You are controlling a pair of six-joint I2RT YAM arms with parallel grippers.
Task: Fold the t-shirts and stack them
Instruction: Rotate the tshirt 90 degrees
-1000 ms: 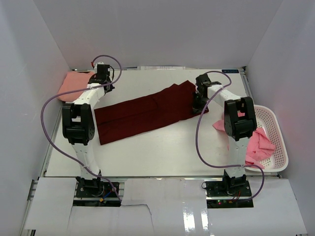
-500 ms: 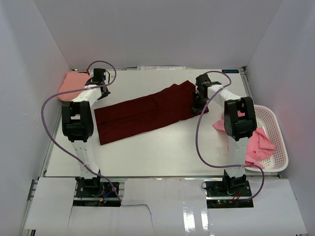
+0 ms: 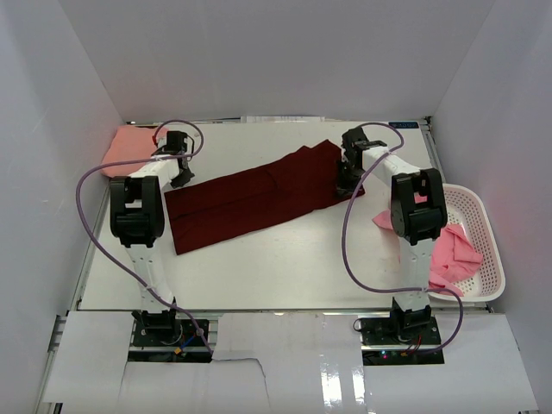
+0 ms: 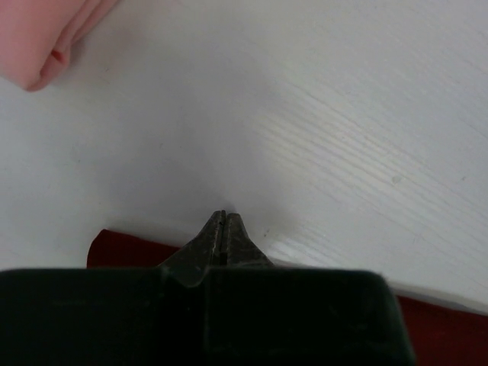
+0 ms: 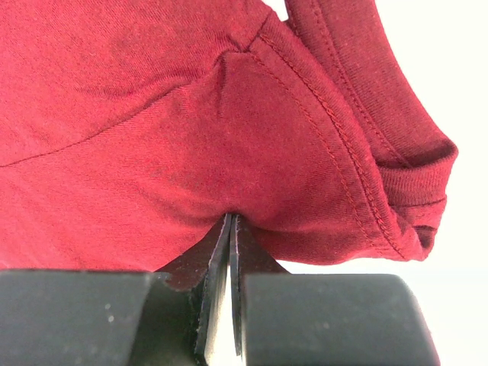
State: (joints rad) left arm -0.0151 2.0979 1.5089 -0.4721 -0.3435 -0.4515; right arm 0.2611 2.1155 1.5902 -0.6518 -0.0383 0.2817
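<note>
The dark maroon t-shirt point(image 3: 259, 197) lies as a long folded strip running diagonally across the table. My right gripper point(image 3: 348, 181) is at its right end, shut on a pinch of maroon cloth point(image 5: 191, 130) that puckers at the fingertips point(image 5: 231, 221). My left gripper point(image 3: 178, 175) is by the strip's far left corner. Its jaws point(image 4: 222, 221) are shut over bare table, with the maroon edge point(image 4: 114, 248) just behind them. The salmon t-shirt point(image 3: 129, 148) lies at the far left corner and also shows in the left wrist view point(image 4: 46, 34). Brighter pink t-shirts point(image 3: 453, 254) lie in the basket.
A white mesh basket point(image 3: 493, 237) stands at the right table edge, with pink cloth point(image 3: 384, 220) hanging over its left rim. White walls close in the left, back and right. Purple cables loop from both arms.
My left gripper has moved from beside the salmon shirt toward me, down to the maroon shirt's far left corner. My right gripper has stayed shut on the maroon shirt's right end.
</note>
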